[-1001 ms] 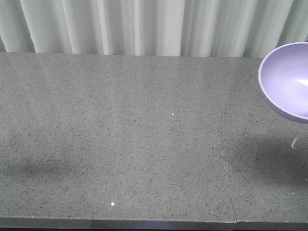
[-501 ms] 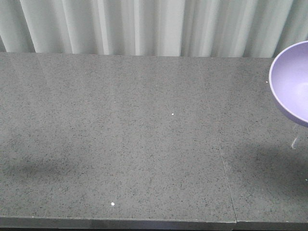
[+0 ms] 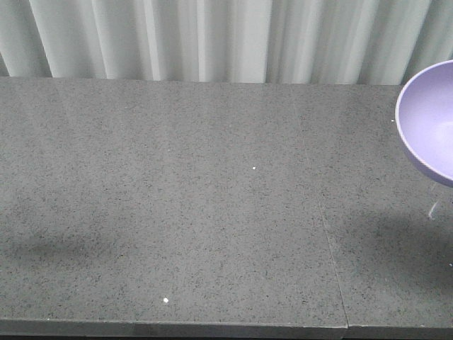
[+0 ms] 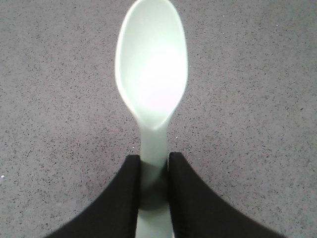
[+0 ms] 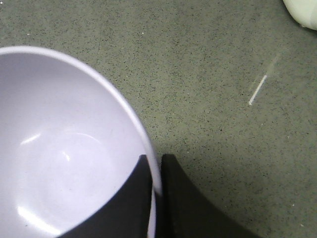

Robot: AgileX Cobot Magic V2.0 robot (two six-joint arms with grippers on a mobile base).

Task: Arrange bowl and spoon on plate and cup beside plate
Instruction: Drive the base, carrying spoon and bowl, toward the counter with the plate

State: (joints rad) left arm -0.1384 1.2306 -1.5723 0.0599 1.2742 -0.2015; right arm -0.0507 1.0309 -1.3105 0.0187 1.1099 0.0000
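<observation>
A lavender bowl (image 3: 430, 126) hangs above the grey table at the right edge of the front view, partly cut off by the frame. In the right wrist view my right gripper (image 5: 156, 161) is shut on the bowl (image 5: 64, 148): one finger inside the rim, the other outside. My left gripper (image 4: 153, 162) is shut on the handle of a pale mint-green spoon (image 4: 151, 74), whose scoop points away over the speckled surface. Neither gripper shows in the front view. The plate and the cup are out of view.
The grey speckled table (image 3: 198, 212) has a seam (image 3: 329, 248) running front to back right of centre. White curtains (image 3: 212, 39) hang behind it. A pale rounded object (image 5: 303, 11) cuts the top right corner of the right wrist view; I cannot tell what it is.
The bowl has shifted a little to the right, further out of the front view, then held still. The table is otherwise unchanged.
</observation>
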